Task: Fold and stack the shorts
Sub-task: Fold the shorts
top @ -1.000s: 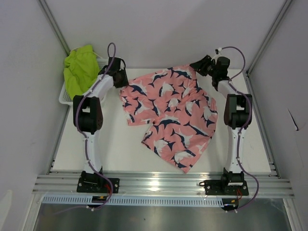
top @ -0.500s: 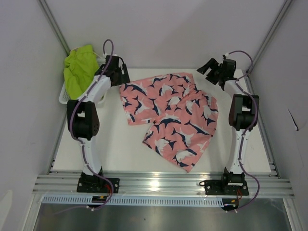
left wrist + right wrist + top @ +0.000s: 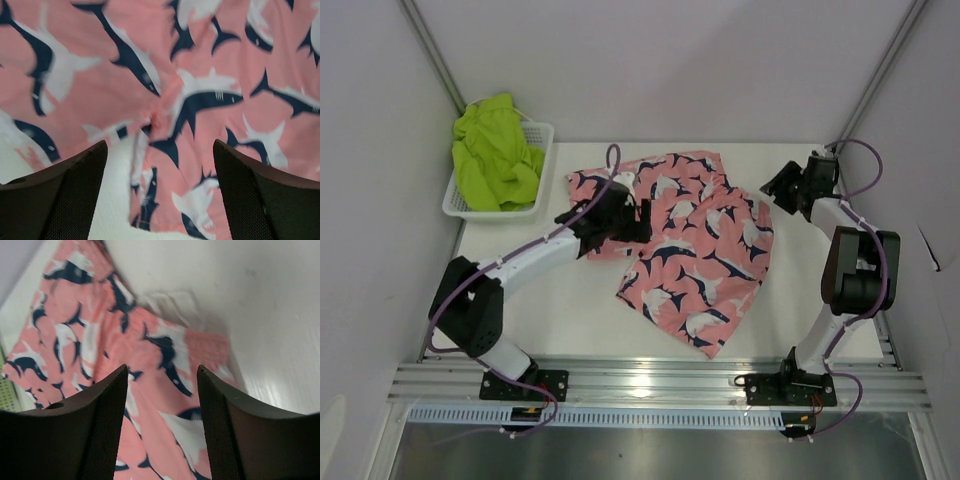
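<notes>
The pink shorts (image 3: 692, 245) with navy-and-white sharks lie spread out in the middle of the table. My left gripper (image 3: 638, 216) hovers over their left leg, open, with only fabric below it (image 3: 160, 200). My right gripper (image 3: 772, 186) stands off their right edge, also open and holding nothing (image 3: 162, 425). In the right wrist view the pink shorts (image 3: 150, 355) and their waistband lie under the fingers. The lime green shorts (image 3: 492, 158) are bunched in the basket at the back left.
The white mesh basket (image 3: 492, 212) sits in the back left corner of the white table (image 3: 570, 310). Grey walls close in both sides and the back. An aluminium rail (image 3: 660, 380) carrying both arm bases runs along the near edge.
Both grippers opened and let go of the shorts' back edge. The left arm swung from beside the basket to over the left leg. The right arm drew back toward the right.
</notes>
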Robot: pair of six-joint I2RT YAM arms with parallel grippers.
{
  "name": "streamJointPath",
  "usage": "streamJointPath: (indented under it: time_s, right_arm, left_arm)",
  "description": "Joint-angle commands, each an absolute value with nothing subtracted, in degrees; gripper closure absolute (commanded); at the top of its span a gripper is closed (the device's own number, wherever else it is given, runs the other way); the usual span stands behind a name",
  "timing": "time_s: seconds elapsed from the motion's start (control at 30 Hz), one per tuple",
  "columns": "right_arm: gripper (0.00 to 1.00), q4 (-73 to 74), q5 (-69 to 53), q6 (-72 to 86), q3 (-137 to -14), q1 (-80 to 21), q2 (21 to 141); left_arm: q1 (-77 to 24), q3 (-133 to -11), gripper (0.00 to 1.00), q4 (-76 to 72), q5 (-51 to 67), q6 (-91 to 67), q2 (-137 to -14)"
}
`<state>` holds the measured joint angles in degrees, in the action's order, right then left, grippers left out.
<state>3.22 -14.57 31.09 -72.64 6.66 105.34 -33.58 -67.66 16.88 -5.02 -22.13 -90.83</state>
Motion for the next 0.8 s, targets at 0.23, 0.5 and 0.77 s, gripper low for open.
streamJointPath:
  time_s: [0.23,0.5,0.77]
  right_arm:
    - [0.46,3.87,-10.73,29.8,-66.62,8.44,104.67]
    - [0.52,4.48,-9.59,29.44,-69.08,7.65,110.39]
    - [0.52,9.91,-5.8,28.66,-74.17,5.8,113.9]
  left_arm:
    - [-49.38,-56.08,0.13,10.9,-5.0,-26.46,-83.32]
    - [-53.0,-53.0,0.15,8.97,-3.78,-26.37,-86.3]
    - [-53.0,-53.61,0.18,9.05,-5.36,-27.24,-93.5]
